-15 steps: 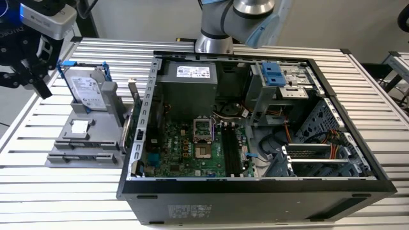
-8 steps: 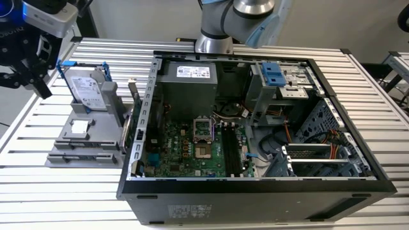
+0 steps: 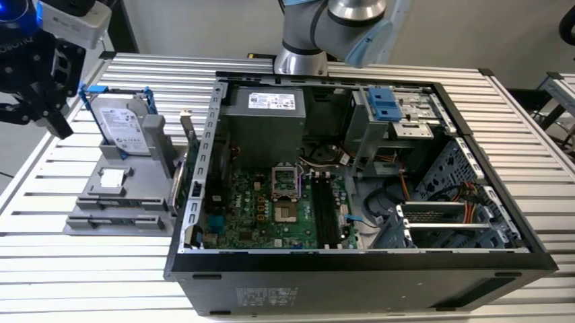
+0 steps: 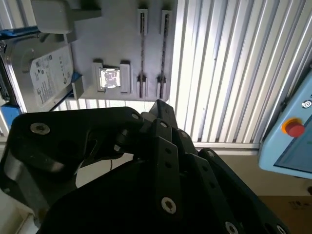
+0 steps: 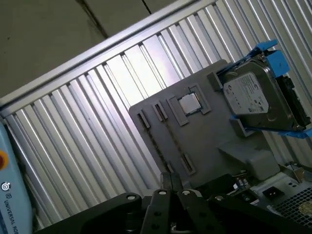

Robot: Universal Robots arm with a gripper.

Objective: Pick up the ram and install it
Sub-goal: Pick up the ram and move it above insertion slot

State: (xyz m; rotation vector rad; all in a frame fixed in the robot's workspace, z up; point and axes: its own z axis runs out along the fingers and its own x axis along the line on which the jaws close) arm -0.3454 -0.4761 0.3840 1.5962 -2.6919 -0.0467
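Black gripper (image 5: 170,179) high at the exterior view's left, above the edge of the slatted metal tabletop (image 3: 81,269), near the hard-drive end of a grey fixture tray (image 3: 90,202) yet well apart from it. Fingers (image 5: 165,183) set narrow in the first wrist view, tips together or very nearly so, with nothing visible between them. On the tray: a hard drive (image 3: 124,124) in a light-blue bracket (image 3: 88,94), propped at a tilt at the far end; a small square processor chip (image 3: 112,177) in a recess near the middle; two long narrow slots (image 4: 142,48) side by side on the near side of the chip, plain in both wrist views. A thin dark line along each slot, possibly the ram on edge, impossible to tell. Open computer case (image 3: 359,266) just beside the tray toward the exterior view's right, lying on its side on the tabletop, green motherboard (image 3: 252,208) exposed inside. Long black memory slots (image 3: 325,208) on that board next to the processor socket (image 3: 285,182), running toward the case's near wall. Grey power supply box (image 3: 265,128) at the far end of the case. Arm's base column (image 3: 301,59) behind the far wall.
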